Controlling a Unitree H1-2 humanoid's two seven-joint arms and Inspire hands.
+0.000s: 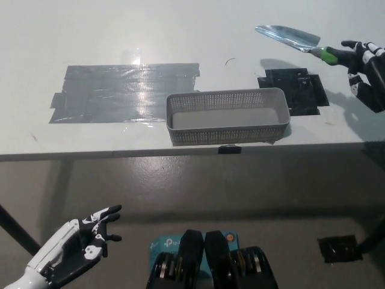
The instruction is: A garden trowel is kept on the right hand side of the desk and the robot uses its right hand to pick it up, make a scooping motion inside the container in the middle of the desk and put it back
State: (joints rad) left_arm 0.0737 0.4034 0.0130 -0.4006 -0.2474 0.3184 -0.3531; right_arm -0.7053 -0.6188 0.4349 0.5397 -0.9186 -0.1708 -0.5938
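Fingers spread and holding nothing, my white left hand [77, 248] rests low at 7 o'clock of the view, over the floor and short of the table's front edge.

Past that edge the white table [180, 30] carries the grey mesh container [228, 133], which sits in the middle, close to the front edge, its long side running 9 to 3 o'clock. I see nothing inside it but its pale bottom.

From the container, a wide patch of grey tape [120, 93] lies flat at 10 o'clock, its near corner just beside the container's left end. A smaller patch of black tape [295, 90] lies at 2 o'clock, just beyond the container's right end.

Further out, at 2 o'clock of the view, my black right hand [368, 75] is clenched around the green handle of the garden trowel [295, 39]. The silver blade points toward 10 o'clock, beyond the black tape and well apart from the container. Its shadow falls on the table beneath it, apart from the blade, so the trowel is lifted off the surface.
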